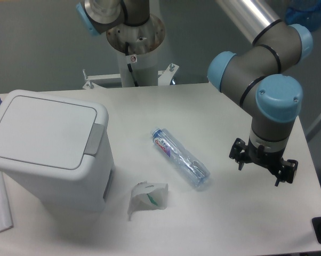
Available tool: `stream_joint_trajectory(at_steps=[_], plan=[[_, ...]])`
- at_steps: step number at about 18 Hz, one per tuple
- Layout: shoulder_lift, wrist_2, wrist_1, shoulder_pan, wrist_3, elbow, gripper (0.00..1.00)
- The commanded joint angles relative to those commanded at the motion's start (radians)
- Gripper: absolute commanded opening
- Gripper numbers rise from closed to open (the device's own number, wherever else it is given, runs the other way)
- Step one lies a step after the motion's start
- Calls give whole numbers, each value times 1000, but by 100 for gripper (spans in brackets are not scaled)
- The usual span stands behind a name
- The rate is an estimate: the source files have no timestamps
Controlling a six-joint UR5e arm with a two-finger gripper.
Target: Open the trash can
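Trash can (pixel 48 149) at left of white surface (pixel 214 106) with lid shut, plastic bottle (pixel 180 158) and crumpled wrapper (pixel 147 198) mid-surface, end effector (pixel 263 168) hovering far right, fingers spread wide, gripping nothing.

We see robotics lab: arm (pixel 267 69) bolted by white table (pixel 214 106), metal pedestal (pixel 135 58), plain grey wall (pixel 38 48).
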State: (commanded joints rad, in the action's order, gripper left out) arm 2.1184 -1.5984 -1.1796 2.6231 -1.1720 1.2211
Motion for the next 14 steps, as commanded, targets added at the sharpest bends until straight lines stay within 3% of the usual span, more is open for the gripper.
stream_joint_trajectory(at_steps=[8, 14], plan=[[-9, 32, -6, -2, 26, 0, 100], [-14, 113, -2, -2, 245, -3, 100]])
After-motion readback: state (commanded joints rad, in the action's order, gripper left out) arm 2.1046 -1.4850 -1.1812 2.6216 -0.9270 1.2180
